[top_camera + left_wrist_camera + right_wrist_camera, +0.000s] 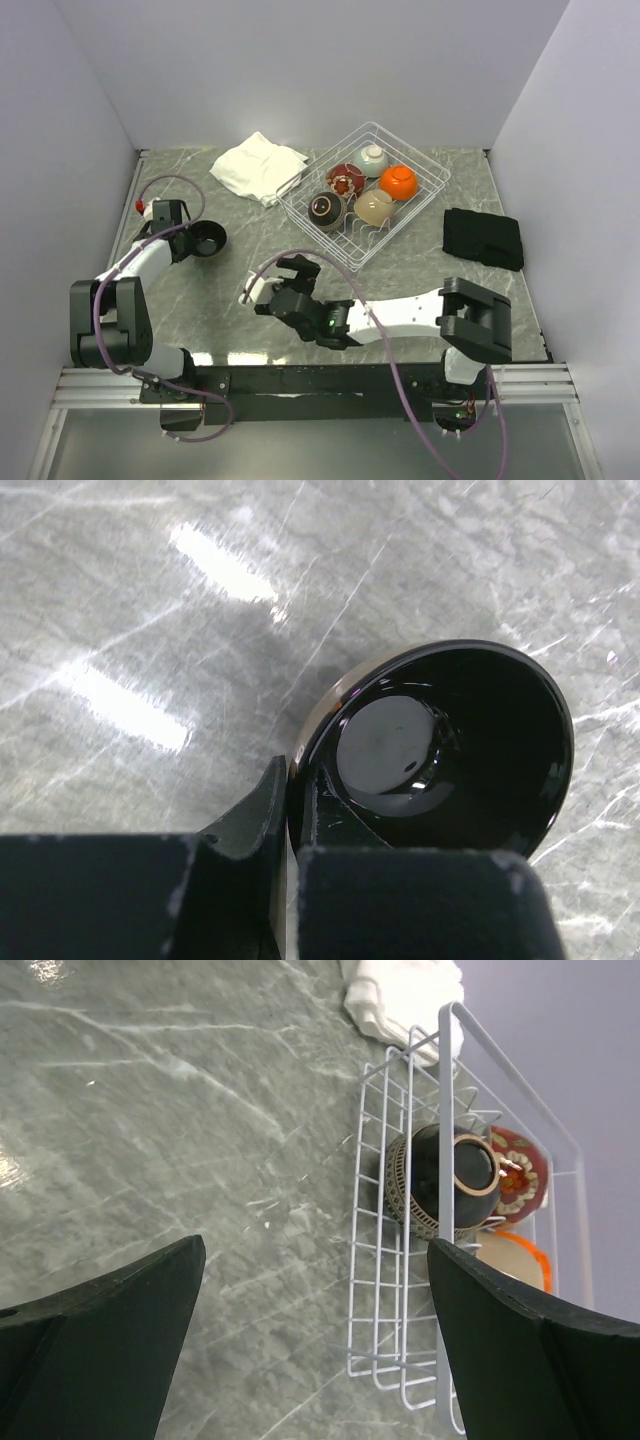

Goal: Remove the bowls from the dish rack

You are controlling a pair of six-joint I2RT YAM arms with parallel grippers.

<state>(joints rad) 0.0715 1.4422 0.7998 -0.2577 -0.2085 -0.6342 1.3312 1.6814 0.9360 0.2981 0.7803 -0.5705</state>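
Note:
The white wire dish rack (402,222) stands at the back middle of the table. It holds several bowls: a pale one (371,157), an orange one (398,181), a red patterned one (345,179), a dark brown one (326,208) and a beige one (374,207). My left gripper (192,243) is shut on the rim of a black bowl (208,240) at the left of the table, outside the rack. The left wrist view shows the fingers (255,815) pinching that rim, with the bowl (450,750) upright. My right gripper (280,272) is open and empty just left of the rack's near corner (400,1260). The dark brown bowl (445,1180) lies ahead of it.
A folded white cloth (258,165) lies left of the rack at the back. A black cloth (483,238) lies to the right of the rack. Grey walls close in the table on the left, back and right.

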